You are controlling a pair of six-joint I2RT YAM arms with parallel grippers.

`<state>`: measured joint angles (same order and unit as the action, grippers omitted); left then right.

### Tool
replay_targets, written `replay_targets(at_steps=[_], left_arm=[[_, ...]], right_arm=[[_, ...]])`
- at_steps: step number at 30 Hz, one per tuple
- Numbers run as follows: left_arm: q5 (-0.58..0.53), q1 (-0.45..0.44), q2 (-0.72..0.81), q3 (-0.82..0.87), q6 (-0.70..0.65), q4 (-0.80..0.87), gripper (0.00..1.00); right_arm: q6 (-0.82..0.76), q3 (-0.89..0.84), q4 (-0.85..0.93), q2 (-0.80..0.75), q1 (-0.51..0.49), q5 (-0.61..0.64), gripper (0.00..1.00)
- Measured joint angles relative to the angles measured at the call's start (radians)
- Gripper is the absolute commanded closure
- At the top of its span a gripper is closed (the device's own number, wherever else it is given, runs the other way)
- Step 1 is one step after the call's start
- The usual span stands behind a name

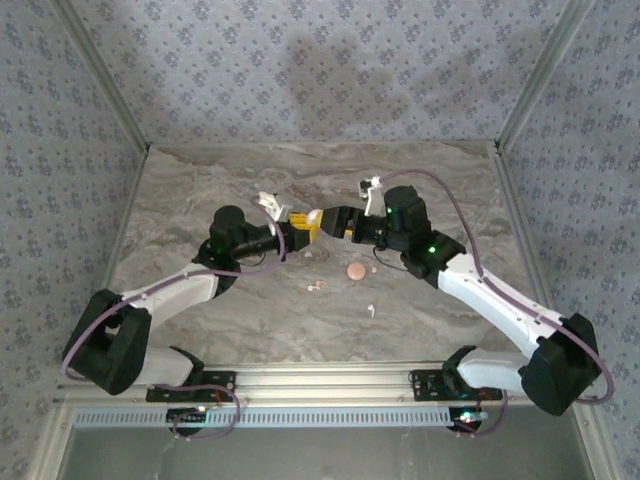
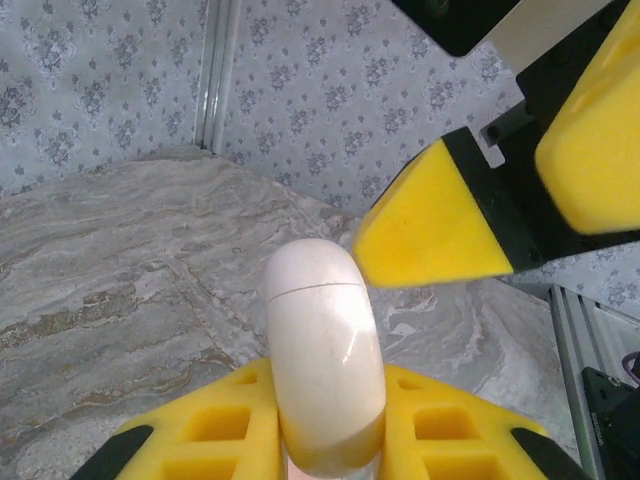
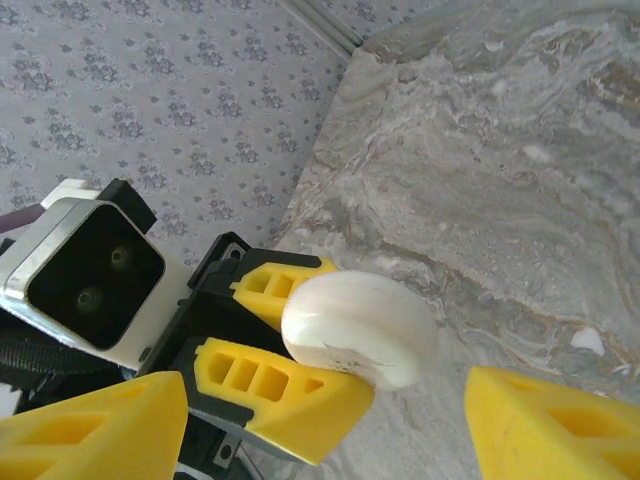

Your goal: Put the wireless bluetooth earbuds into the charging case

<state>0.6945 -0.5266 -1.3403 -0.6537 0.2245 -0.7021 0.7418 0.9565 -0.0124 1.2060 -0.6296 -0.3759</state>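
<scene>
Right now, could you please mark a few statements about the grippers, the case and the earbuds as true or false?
1. The left gripper is shut on the charging case. True.
2. The case's lid stands open. False: it is closed, with only a thin seam showing near its top.
3. The right gripper is open, with a finger on either side of the case. True.
4. The earbuds are already inside the case. False: small white earbuds lie on the table.
5. The right gripper holds the pink disc. False: the pink disc lies on the table, apart from both grippers.
</scene>
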Motion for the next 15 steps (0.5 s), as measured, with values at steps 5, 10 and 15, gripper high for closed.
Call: replay_targets(at_steps=[5, 10, 15], left_arm=[[0.036, 0.016, 0.010, -0.012, 0.000, 0.004, 0.83], [0.100, 0.032, 0.009, -0.033, 0.004, 0.003, 0.83], [0.145, 0.042, 0.009, -0.051, 0.004, 0.003, 0.83]], right_arm=[[-0.099, 0.000, 0.032, -0.039, 0.043, -0.018, 0.21], [-0.220, 0.011, 0.068, -0.071, 0.129, -0.086, 0.25], [-0.341, 0.050, 0.111, -0.085, 0.194, -0.145, 0.29]])
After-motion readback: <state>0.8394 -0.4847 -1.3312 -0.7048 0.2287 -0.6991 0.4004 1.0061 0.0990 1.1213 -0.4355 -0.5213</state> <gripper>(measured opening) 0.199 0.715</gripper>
